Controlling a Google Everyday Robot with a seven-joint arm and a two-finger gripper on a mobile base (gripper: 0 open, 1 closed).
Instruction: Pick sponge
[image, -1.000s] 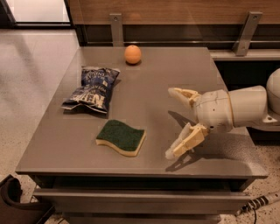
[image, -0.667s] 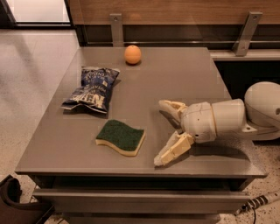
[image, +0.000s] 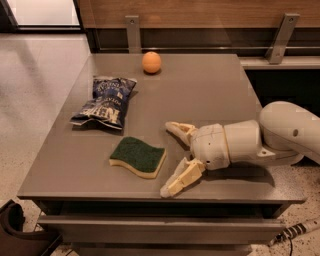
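Sliding closer, the gripper (image: 168, 159) is arriving just beside the sponge (image: 137, 156), fingers spread apart for straddling it.

One sponge (image: 137, 155), one snack bag (image: 105, 102), one orange (image: 151, 62) and one gripper (image: 170, 160) just beside the sponge.
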